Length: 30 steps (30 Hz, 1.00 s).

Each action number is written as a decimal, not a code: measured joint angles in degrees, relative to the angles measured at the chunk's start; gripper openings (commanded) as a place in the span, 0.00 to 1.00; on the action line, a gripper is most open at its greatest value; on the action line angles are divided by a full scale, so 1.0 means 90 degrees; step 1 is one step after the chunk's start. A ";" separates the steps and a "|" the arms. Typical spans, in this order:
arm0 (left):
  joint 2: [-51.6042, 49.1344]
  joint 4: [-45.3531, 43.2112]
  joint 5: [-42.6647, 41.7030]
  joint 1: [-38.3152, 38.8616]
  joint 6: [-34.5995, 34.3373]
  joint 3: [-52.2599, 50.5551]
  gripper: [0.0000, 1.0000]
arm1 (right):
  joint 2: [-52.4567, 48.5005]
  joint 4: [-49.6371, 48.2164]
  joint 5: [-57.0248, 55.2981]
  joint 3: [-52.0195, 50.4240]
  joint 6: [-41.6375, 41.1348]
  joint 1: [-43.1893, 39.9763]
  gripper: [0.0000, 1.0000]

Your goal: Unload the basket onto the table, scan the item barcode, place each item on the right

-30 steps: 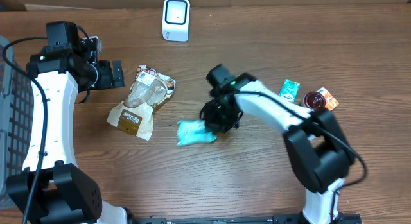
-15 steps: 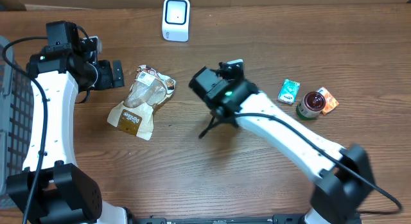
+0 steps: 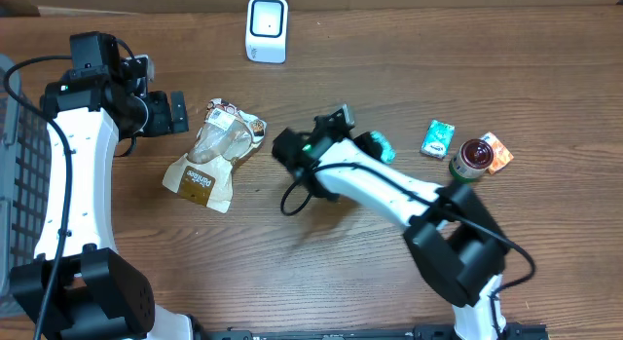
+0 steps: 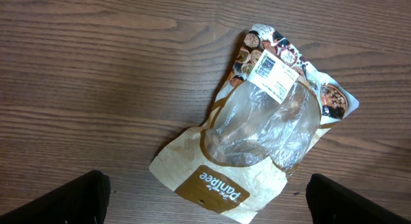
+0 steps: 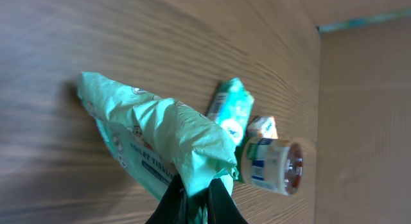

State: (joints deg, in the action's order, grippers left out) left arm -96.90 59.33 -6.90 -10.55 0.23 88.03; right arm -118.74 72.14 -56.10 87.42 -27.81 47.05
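Green tissue pack pinched tight in right claw, above the table, right of scanner and nearer the robot. Move needed: toward scanner. Left claw wide open, empty.

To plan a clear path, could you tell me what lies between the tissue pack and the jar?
A small green packet, seen overhead, lies between the tissue pack and jar.

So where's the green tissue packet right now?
The tissue packet is pinched in the right pincer, mid-table in the overhead view, between the brown bag and the small green carton.
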 measured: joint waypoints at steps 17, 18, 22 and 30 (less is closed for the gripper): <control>0.0000 0.0000 0.0000 0.0000 0.0000 0.0000 1.00 | -0.0136 -0.0019 0.2832 0.0886 0.0432 0.0996 0.46; 0.0000 0.0000 0.0002 0.0000 0.0000 0.0000 1.00 | -0.0124 -0.0022 0.2922 0.0950 0.0432 0.0937 0.49; 0.0000 0.0000 0.0002 0.0000 0.0000 0.0000 1.00 | 0.0170 -0.0078 0.3827 0.1362 0.0427 0.0117 0.51; 0.0000 0.0000 0.0002 0.0000 0.0000 0.0000 1.00 | 0.0345 -0.0073 0.5960 0.1253 0.0452 -0.1644 0.10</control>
State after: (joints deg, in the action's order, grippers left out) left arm -96.90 59.33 -6.87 -10.55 0.23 88.03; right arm -115.63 71.48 -2.46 98.70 -23.75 32.25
